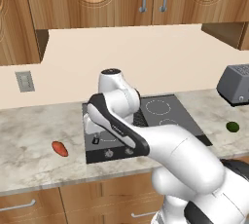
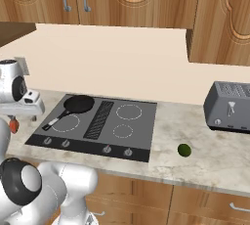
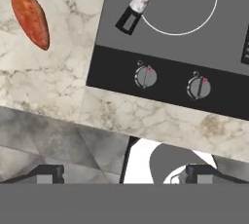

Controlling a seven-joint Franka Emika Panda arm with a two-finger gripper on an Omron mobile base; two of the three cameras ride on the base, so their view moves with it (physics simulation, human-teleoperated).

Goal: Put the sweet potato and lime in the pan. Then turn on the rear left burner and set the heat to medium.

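Two items await transfer: the orange-red tapered sweet potato (image 3: 30, 18) lies on the marbled stone surface (image 1: 29, 145) left of the grey cooktop (image 2: 97, 123); the dark green round lime (image 2: 184, 150) lies right of it. The small black frying pan (image 2: 78, 104) sits empty on the rear left burner. The claw (image 3: 124, 174), spread open and empty, hovers above the front knobs; reaching the sweet potato is judged the first step.

The glossy white arm (image 1: 175, 155) is showing rounded, bulging link shells that are catching soft grey shading. A black band is running along one long link, and dark grey collars are sitting at the joints. A round grey cap is topping the uppermost joint. The pincer (image 3: 124, 174) is showing two small dark, blocky finger tips (image 3: 48, 173).
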